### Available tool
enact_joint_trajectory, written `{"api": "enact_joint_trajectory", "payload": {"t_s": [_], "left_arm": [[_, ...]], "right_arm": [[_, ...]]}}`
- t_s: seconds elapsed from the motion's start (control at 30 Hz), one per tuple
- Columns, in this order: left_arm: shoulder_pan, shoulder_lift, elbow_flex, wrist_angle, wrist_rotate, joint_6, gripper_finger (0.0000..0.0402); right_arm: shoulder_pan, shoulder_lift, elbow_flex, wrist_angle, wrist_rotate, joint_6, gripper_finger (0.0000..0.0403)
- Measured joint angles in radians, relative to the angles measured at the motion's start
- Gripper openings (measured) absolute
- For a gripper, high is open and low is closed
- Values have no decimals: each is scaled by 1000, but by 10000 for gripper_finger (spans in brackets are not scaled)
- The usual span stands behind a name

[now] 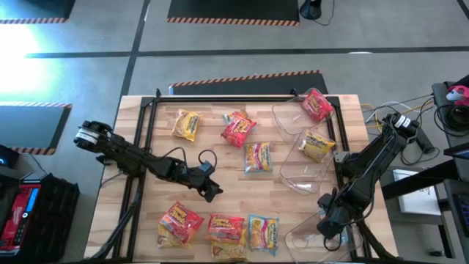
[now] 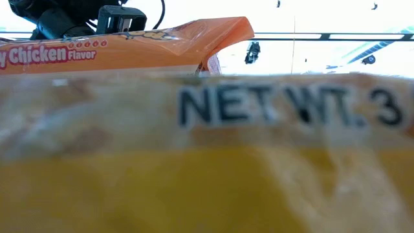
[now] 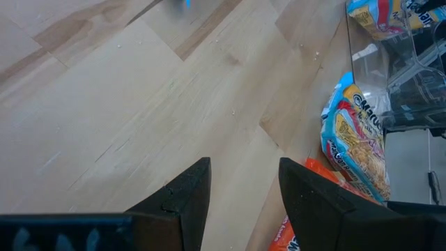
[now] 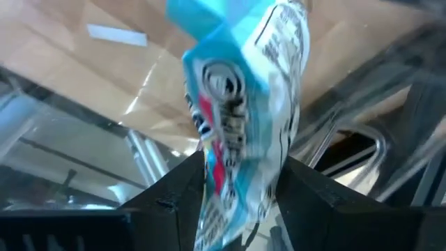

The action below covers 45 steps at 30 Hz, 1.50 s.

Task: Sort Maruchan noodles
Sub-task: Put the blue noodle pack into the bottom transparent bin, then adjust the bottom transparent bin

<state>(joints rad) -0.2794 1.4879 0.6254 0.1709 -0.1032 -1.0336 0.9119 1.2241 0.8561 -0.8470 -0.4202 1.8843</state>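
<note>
Maruchan noodle packets lie flat on the wooden table: a yellow one (image 1: 186, 125), a red one (image 1: 238, 130) and a light blue one (image 1: 258, 158) in the middle, and five more at the near edge (image 1: 226, 229). My right gripper (image 1: 328, 220) hangs over a clear tub (image 1: 311, 236) at the near right. A light blue packet (image 4: 237, 132) stands upright between its spread fingers (image 4: 240, 188). My left gripper (image 3: 244, 188) is open over bare wood at mid-table (image 1: 209, 187), with nothing between its fingers. My right gripper slants down from above, with the light blue packet's lower part (image 4: 230, 202) in the gap between its two fingers. The packet stands on edge and is blurred. I cannot tell whether the fingers touch it.
Two more clear tubs stand at the far right, one holding a red packet (image 1: 316, 105), the other a yellow packet (image 1: 316, 145). A light blue packet (image 3: 355, 139) and an orange one (image 3: 306, 209) lie close to my left gripper. A packet (image 2: 207, 162) right at the lens blocks the low view.
</note>
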Motion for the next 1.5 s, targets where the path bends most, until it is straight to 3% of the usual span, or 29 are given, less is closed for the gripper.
{"api": "enact_joint_trajectory", "payload": {"t_s": [0.33, 0.77, 0.9, 1.07, 1.2, 1.3, 1.5], "left_arm": [[0, 0, 0, -2, -1, 4, 152], [0, 0, 0, -10, -2, 4, 152], [0, 0, 0, -10, -2, 4, 152], [0, 0, 0, -10, -3, 3, 152], [0, 0, 0, -9, -8, 1, 152], [2, 0, 0, -9, -9, -3, 152], [3, 0, 0, -10, -10, -4, 152]], "right_arm": [[0, -4, 105, -342, 1, -1, 160], [0, -4, 226, -529, 32, -8, 151], [0, -4, 280, -509, 227, 73, 151], [-1, -4, 309, -309, 797, 219, 147], [-41, 26, 295, -86, 1104, 234, 146], [-92, 77, 294, 23, 1150, 188, 148], [-190, 190, 322, 93, 1061, 92, 144]]}}
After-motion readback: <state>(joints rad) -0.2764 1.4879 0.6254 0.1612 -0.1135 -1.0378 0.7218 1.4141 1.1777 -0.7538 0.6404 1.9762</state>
